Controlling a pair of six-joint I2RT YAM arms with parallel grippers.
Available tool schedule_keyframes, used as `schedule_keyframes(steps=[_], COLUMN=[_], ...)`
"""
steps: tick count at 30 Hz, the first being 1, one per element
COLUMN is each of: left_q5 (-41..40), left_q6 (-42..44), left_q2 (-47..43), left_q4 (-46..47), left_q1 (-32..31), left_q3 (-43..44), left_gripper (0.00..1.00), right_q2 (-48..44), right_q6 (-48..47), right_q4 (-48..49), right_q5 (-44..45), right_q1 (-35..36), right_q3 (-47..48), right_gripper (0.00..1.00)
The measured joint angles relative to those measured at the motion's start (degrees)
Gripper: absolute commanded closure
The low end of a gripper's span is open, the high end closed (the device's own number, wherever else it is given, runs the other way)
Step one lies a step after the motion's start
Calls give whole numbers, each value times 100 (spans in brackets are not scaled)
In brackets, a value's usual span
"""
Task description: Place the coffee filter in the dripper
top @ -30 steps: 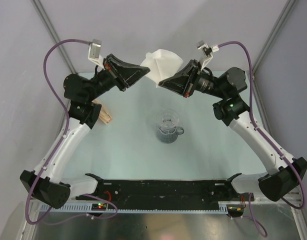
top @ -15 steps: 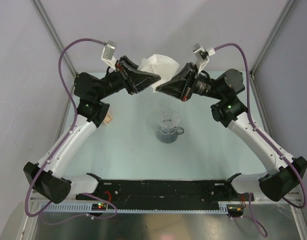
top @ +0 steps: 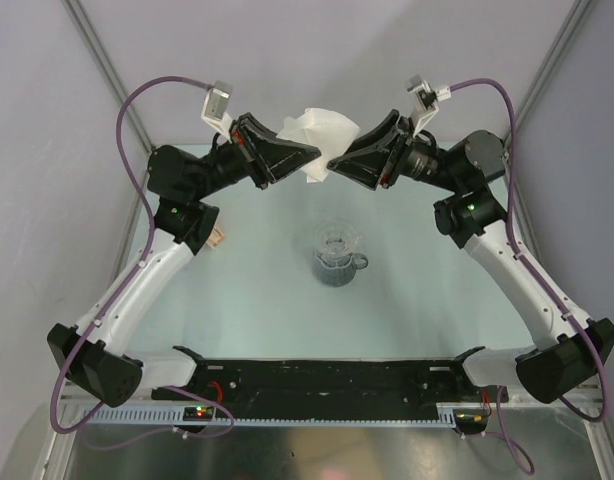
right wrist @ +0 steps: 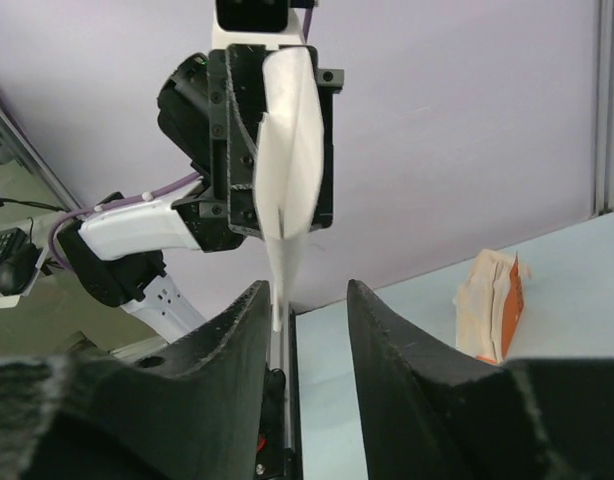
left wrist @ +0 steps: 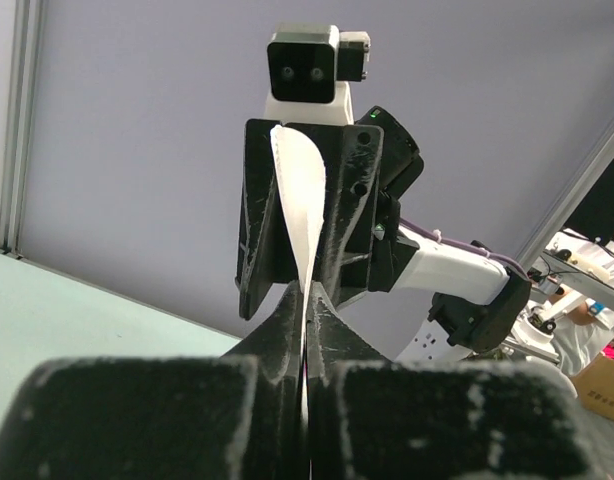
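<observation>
The white paper coffee filter (top: 323, 133) hangs in the air above the back of the table, between the two grippers. My left gripper (top: 313, 160) is shut on it; in the left wrist view the filter (left wrist: 301, 196) stands edge-on, pinched between the jaws of that gripper (left wrist: 307, 302). My right gripper (top: 334, 164) faces it, open. In the right wrist view the filter (right wrist: 292, 150) has its lower tip close beside the left finger of the open right gripper (right wrist: 307, 296), not clamped. The grey ribbed dripper (top: 337, 256) stands upright mid-table, well below both grippers.
A tan stack of filters (top: 217, 238) lies on the table by the left arm's elbow, also seen as the tan stack (right wrist: 492, 300) at the right of the right wrist view. A black rail (top: 327, 378) runs along the near edge. Grey walls enclose the table.
The right gripper has opened off the filter and drawn back to the right. The left arm swung in rightward and now grips the filter alone.
</observation>
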Motion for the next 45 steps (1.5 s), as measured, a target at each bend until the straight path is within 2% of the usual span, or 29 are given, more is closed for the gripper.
schedule_keyframes(steps=[2,3,4,5,6,8,12,14,16,18,20,25,27,32,34,36,40,45], left_q5=[0,0,2,4,11,24,44,50,59,101,114,122,122,151,157,175,334,507], left_q6=[0,0,0,0,0,-2,-2,0,0,0,-2,-2,-2,-2,46,68,382,1626], left_q2=[-2,0,-2,-2,-2,-2,-2,0,0,0,0,0,-2,-2,-4,-35,-201,-599], left_q4=[4,4,4,4,7,7,20,24,15,20,17,52,74,83,70,31,-258,-1631], left_q1=[-2,-7,-9,-15,-20,-28,-39,-50,-59,-52,-48,-46,-48,-48,-39,-2,212,616], left_q3=[0,0,0,0,0,0,-2,-4,-13,-17,-20,-39,-52,-63,-70,-109,-216,-151], left_gripper=[100,100,100,100,100,100,100,100,100,100,100,100,92,45,33,26,19,17], right_q2=[0,0,4,7,9,15,31,42,66,72,74,74,74,74,74,74,68,-129], right_q6=[15,24,35,37,39,57,74,76,79,79,79,79,76,74,68,57,7,-481], right_q4=[0,-2,-2,0,2,0,-48,-90,-140,-140,-129,-114,-125,-133,-142,-162,-260,-841], right_q5=[0,0,2,-2,-4,-17,-83,-127,-170,-168,-166,-175,-192,-195,-208,-223,-376,-656], right_q1=[0,0,0,0,0,-13,-96,-144,-186,-267,-330,-354,-354,-363,-376,-409,-487,-527], right_q3=[63,109,168,210,258,345,439,459,507,579,678,796,798,798,798,798,798,651], right_gripper=[56,60,67,81,91,98,100,88,85,87,97,100,100,100,100,100,100,100])
